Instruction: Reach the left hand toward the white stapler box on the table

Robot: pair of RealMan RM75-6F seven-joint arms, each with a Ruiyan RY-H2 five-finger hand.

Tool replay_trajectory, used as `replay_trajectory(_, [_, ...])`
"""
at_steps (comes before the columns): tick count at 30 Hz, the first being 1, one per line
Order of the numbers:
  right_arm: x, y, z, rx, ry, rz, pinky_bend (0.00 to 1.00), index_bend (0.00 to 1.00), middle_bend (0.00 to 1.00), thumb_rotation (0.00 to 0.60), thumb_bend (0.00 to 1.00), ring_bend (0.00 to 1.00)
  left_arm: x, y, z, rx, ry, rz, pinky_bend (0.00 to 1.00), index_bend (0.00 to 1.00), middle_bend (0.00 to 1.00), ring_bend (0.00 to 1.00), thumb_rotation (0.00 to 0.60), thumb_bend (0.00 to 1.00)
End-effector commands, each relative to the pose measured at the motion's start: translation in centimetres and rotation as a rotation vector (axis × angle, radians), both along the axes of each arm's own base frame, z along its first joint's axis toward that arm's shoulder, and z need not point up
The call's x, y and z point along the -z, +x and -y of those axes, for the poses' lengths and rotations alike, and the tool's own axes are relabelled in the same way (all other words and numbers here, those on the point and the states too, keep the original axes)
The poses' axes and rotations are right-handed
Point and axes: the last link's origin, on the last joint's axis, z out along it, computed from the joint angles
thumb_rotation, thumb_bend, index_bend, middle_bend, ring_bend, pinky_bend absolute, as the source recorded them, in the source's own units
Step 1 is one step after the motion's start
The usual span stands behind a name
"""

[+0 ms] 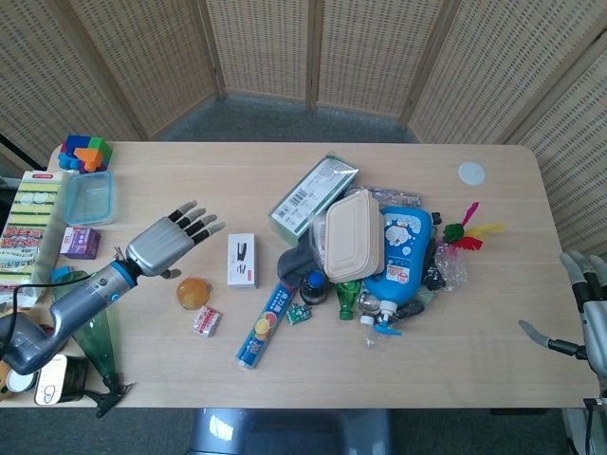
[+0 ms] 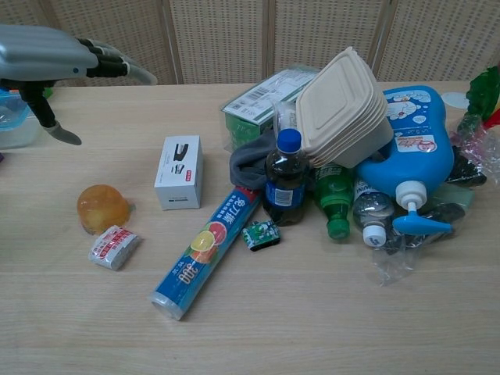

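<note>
The white stapler box (image 1: 242, 260) lies flat on the table left of the pile, with a stapler pictured on its lid; the chest view shows the stapler box (image 2: 179, 171) too. My left hand (image 1: 169, 244) hovers just left of it, palm down, fingers spread toward the box, a short gap away and holding nothing. In the chest view the left hand (image 2: 55, 66) hangs above the table at the upper left. My right hand (image 1: 590, 318) sits at the far right edge, off the table, fingers apart and empty.
A round golden-brown bun (image 1: 193, 292) and a small red-white packet (image 1: 207, 321) lie just below my left hand. A blue wrap roll (image 1: 266, 324), cola bottle (image 2: 284, 178), clamshell container (image 1: 353, 234) and blue detergent bottle (image 1: 402, 256) crowd the middle. Green bottle (image 1: 90, 320) and boxes line the left edge.
</note>
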Motion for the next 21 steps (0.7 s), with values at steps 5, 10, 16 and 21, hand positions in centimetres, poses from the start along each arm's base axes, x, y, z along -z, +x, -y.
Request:
replay_trajectory(5, [-0.4, -0.1, -0.4, 0.012, -0.013, -0.007, 0.00, 0.00, 0.00, 0.260, 0.14, 0.00, 3.6, 0.8, -1.6, 0.071, -0.077, -0.075, 0.00, 0.00, 0.00, 0.00, 0.593, 0.13])
replay_trajectory(10, [-0.9, -0.2, -0.8, 0.027, -0.027, -0.016, 0.00, 0.00, 0.00, 0.258, 0.14, 0.00, 5.4, 1.3, -2.9, 0.089, -0.101, -0.086, 0.00, 0.00, 0.00, 0.00, 0.597, 0.13])
replay_trajectory(16, [-1.4, -0.4, -1.4, 0.045, -0.044, -0.025, 0.00, 0.00, 0.00, 0.261, 0.14, 0.00, 7.6, 1.8, -3.8, 0.112, -0.126, -0.091, 0.00, 0.00, 0.00, 0.00, 0.600, 0.13])
replay_trajectory(21, [-1.7, -0.5, -1.5, 0.051, -0.051, -0.027, 0.00, 0.00, 0.00, 0.259, 0.14, 0.00, 9.3, 2.3, -4.3, 0.132, -0.142, -0.103, 0.00, 0.00, 0.00, 0.00, 0.600, 0.13])
